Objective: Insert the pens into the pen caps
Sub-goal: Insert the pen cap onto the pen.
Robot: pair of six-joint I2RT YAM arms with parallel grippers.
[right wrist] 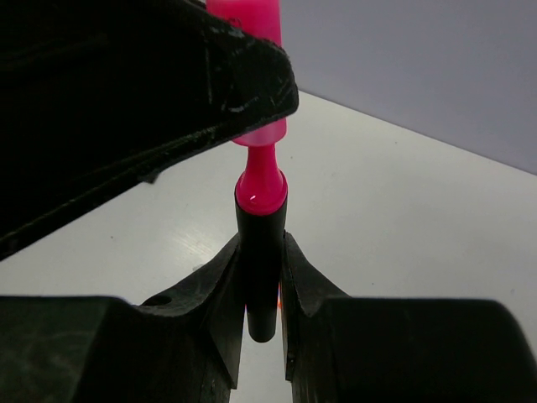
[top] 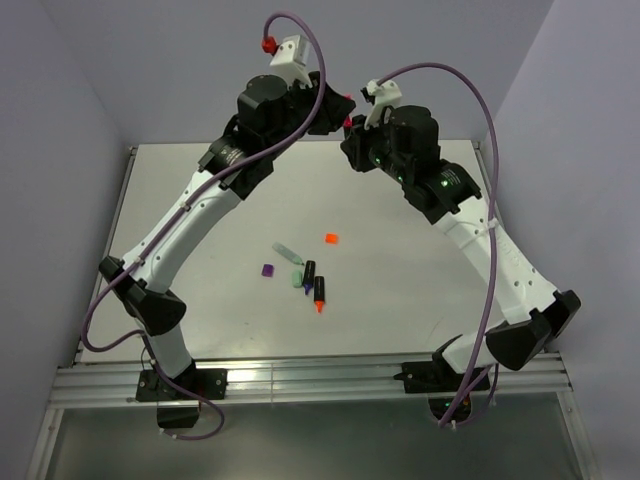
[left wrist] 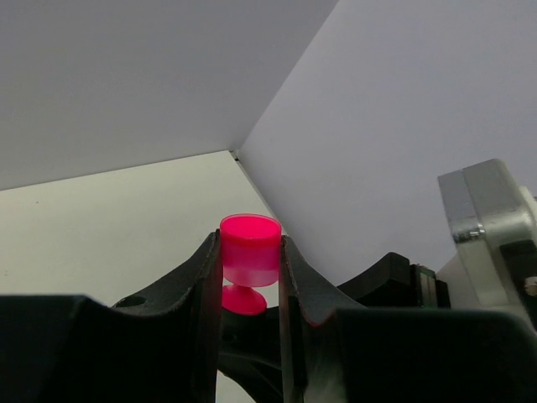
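My left gripper [top: 341, 102] is shut on the pink pen cap [left wrist: 250, 250], held high over the table's far edge. My right gripper [top: 352, 124] is shut on the black barrel of the pink-tipped pen [right wrist: 261, 252]. The pen's pink tip [right wrist: 261, 186] points into the mouth of the cap [right wrist: 261, 133], and its narrow nib enters it. On the table lie an orange cap [top: 331, 238], a purple cap [top: 267, 270], a green cap [top: 296, 279], an orange-tipped pen [top: 320, 294], a purple-tipped pen [top: 309, 273] and a pale pen [top: 286, 250].
The loose pens and caps lie in a cluster in the middle of the white table [top: 420, 290]. Grey walls [top: 60, 150] close the table in on the left, back and right. A metal rail [top: 320, 378] runs along the near edge.
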